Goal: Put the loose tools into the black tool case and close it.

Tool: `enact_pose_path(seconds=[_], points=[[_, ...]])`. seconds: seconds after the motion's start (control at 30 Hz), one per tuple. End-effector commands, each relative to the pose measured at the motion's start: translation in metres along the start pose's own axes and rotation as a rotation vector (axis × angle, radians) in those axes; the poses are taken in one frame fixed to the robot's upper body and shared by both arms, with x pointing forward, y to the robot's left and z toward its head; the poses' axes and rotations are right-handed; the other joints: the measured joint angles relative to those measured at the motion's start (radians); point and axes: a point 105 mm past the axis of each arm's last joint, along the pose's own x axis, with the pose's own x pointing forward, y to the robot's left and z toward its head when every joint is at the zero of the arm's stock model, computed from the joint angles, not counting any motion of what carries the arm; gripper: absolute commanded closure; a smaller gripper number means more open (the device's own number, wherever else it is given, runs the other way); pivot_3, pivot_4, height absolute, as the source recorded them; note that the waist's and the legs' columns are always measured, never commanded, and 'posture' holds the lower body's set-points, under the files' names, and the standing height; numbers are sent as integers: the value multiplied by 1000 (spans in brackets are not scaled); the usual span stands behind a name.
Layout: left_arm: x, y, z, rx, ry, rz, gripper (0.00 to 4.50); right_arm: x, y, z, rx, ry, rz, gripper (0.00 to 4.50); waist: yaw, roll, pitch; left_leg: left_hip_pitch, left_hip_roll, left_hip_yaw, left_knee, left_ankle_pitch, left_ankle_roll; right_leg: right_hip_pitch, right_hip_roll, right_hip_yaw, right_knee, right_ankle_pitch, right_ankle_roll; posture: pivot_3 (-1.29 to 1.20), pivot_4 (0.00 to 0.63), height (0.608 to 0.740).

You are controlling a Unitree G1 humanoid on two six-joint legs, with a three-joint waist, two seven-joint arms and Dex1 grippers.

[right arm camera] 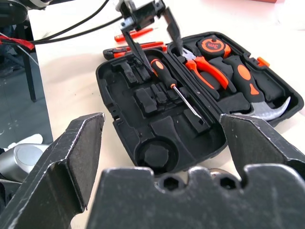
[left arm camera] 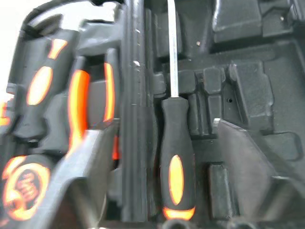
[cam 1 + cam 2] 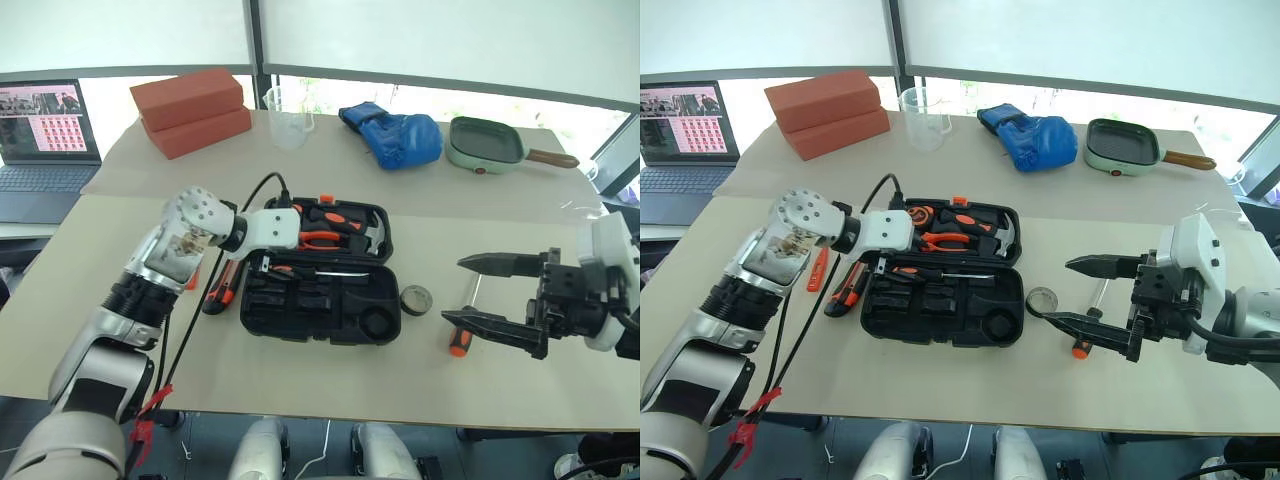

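Observation:
The black tool case [image 3: 300, 325] lies open in the middle of the table. One orange-and-black screwdriver [image 2: 176, 162] lies in a slot of its near half. My left gripper [image 1: 155, 40] hangs open just above that screwdriver's handle, fingers [image 2: 238, 157] either side and clear of it. A second screwdriver [image 3: 465, 320] lies on the table to the case's right, under my open right gripper [image 3: 452, 290], which holds nothing. The small tape roll [image 3: 416, 299] sits between it and the case. The utility knife [image 3: 222, 285] and the orange tester pen [image 3: 817, 268] lie left of the case.
Pliers [image 3: 320, 238], a hammer [image 3: 375, 232] and a tape measure sit in the case's far half. At the back stand red bricks [image 3: 190, 110], a clear cup [image 3: 287, 128], a blue glove [image 3: 395, 135] and a green pan [image 3: 485, 143]. A laptop [image 3: 45, 135] is far left.

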Motion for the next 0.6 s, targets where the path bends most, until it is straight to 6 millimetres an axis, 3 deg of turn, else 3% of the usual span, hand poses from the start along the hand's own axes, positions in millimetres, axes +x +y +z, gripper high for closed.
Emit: enact_pose_path(seconds=[0.03, 0.17, 0.2, 0.6], points=[[0, 7, 8, 52, -7, 5, 2847, -4, 1, 9, -56, -26, -28, 0, 0, 0, 0, 0, 0, 0, 0, 0, 0, 0, 0, 0, 0, 0, 0, 0, 150, 738], [7, 7, 10, 56, -15, -6, 4290, -5, 2, 9, -54, -27, -35, 0, 2, 0, 0, 0, 0, 0, 0, 0, 0, 0, 0, 0, 0, 0, 0, 0, 150, 738], [9, 7, 11, 58, -16, -9, 4401, -5, 2, 9, -53, -28, -37, 0, 1, 0, 0, 0, 0, 0, 0, 0, 0, 0, 0, 0, 0, 0, 0, 0, 150, 738], [24, 2, 3, 69, 32, -48, 4401, -6, 2, 7, -45, -34, -54, 0, 1, 0, 0, 0, 0, 0, 0, 0, 0, 0, 0, 0, 0, 0, 0, 0, 150, 738]])
